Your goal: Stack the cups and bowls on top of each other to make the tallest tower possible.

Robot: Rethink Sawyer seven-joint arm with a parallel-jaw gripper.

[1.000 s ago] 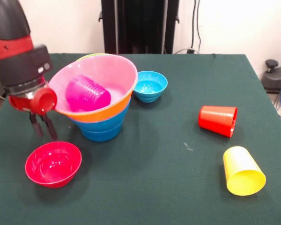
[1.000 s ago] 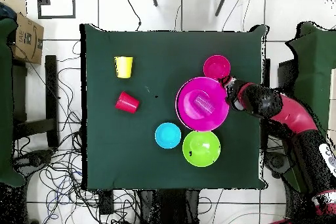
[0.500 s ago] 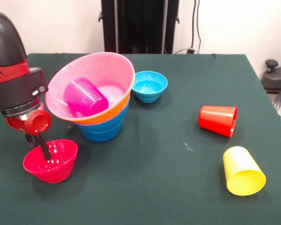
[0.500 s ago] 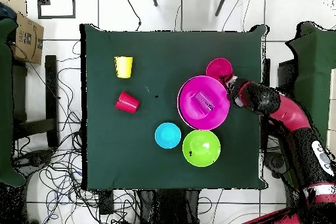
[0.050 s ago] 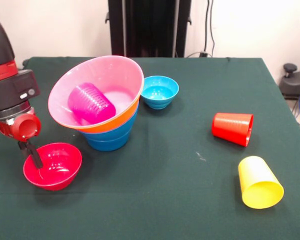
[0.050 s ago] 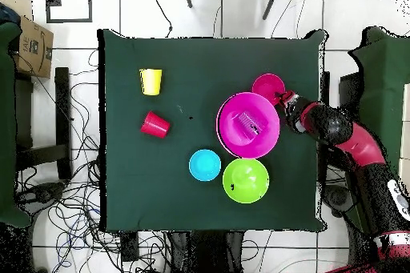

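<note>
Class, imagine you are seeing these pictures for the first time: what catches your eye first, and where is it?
The tower of nested bowls stands out, its wide pink bowl tilted with a purple cup lying inside. Beside it, the gripper reaches into the small red bowl. Across the table, the red cup and yellow cup lie tipped over.

Three cups, six bowls counted on the counter.
Cups: one purple cup (image 5: 91, 103), one red cup (image 5: 232, 128), one yellow cup (image 5: 259, 182), the last two well apart from the end effector (image 5: 36, 160). Bowls: one red bowl (image 5: 57, 167) at the end effector, then one pink bowl (image 5: 120, 75), one orange bowl (image 5: 115, 124), one light-blue bowl (image 5: 160, 91), one green bowl (image 6: 246, 180), and blue bowl (image 5: 107, 140) at the stack's base, whether single or doubled I cannot tell.
</note>
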